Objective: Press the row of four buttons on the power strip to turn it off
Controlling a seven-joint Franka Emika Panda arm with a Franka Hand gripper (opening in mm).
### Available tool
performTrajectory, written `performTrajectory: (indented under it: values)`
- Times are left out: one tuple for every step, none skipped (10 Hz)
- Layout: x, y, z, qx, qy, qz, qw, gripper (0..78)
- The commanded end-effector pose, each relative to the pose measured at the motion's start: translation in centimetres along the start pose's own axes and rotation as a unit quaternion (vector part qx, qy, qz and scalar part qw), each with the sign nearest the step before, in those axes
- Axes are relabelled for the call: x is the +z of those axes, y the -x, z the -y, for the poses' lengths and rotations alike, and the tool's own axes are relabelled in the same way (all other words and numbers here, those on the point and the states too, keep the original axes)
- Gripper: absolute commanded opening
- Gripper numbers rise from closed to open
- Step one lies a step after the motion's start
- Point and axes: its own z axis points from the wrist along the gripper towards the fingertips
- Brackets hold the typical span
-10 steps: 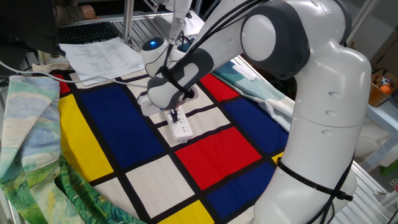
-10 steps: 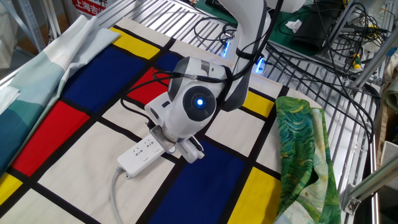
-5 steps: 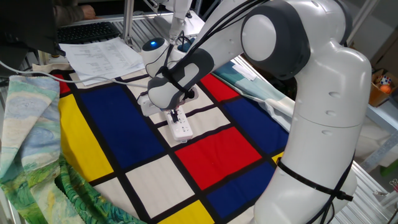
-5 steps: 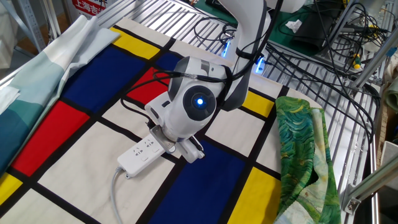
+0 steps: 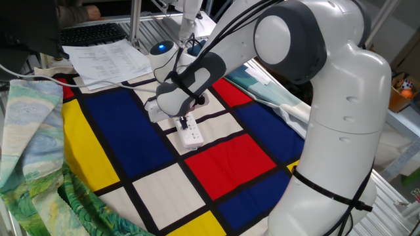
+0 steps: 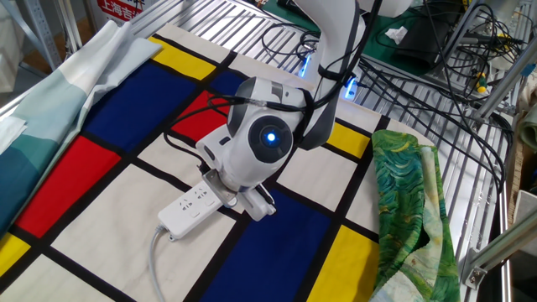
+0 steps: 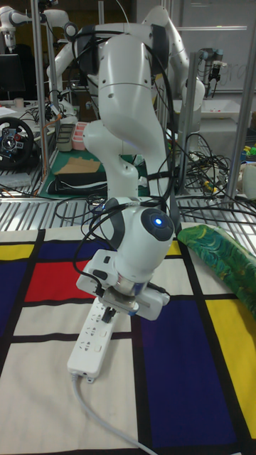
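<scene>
The white power strip [image 5: 191, 136] lies on a white square of the checked cloth, its thin cord [image 7: 99, 416] trailing toward the tall view's camera. My gripper [image 5: 185, 122] points down at a slant onto the strip's end nearest the wrist, and its dark fingertips read as one narrow tip touching the strip's top. In the tall view the fingers [image 7: 108, 313] rest on the upper part of the strip [image 7: 91, 340]. From the other side the wrist hides the fingertips, and only the free end of the strip [image 6: 186, 210] shows. The four buttons are too small to tell apart.
A stack of printed papers [image 5: 108, 59] lies at the cloth's far edge. Green patterned cloth [image 5: 26, 137] is heaped at one side [image 6: 411, 193], and a teal cloth [image 6: 50, 92] at the opposite side. Cables [image 6: 436, 50] sprawl over the metal rack behind the arm.
</scene>
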Motion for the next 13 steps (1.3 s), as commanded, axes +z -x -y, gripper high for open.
performTrajectory:
  values:
    - [0.4,-0.2,-0.1,-0.002,-0.001,-0.003,1.0000,0.0]
    - [0.1,-0.3,0.1,-0.003,-0.001,-0.004,1.0000,0.0]
    - [0.0,-0.4,0.2,-0.003,-0.001,-0.004,1.0000,0.0]
    - [-0.5,-0.3,0.5,-0.006,0.000,-0.005,1.0000,0.0]
    - [-0.7,-0.2,0.6,-0.007,0.000,-0.005,1.0000,0.0]
    - [-0.8,-0.2,0.6,-0.007,0.000,-0.005,1.0000,0.0]
    - [-1.1,-0.4,0.5,-0.004,0.000,-0.007,1.0000,0.0]
    - [-1.5,-0.8,0.3,0.000,-0.001,-0.012,0.9999,0.0]
    - [-1.7,-1.0,0.3,0.002,-0.001,-0.014,0.9999,0.0]
    - [-2.1,-1.6,0.1,0.005,-0.002,-0.017,0.9998,0.0]
    - [-2.2,-1.6,0.1,0.005,-0.002,-0.017,0.9998,0.0]
    - [-2.2,-1.8,0.0,0.000,-0.002,-0.016,0.9999,0.0]
    - [-2.3,-2.1,0.0,-0.004,-0.003,-0.015,0.9999,0.0]
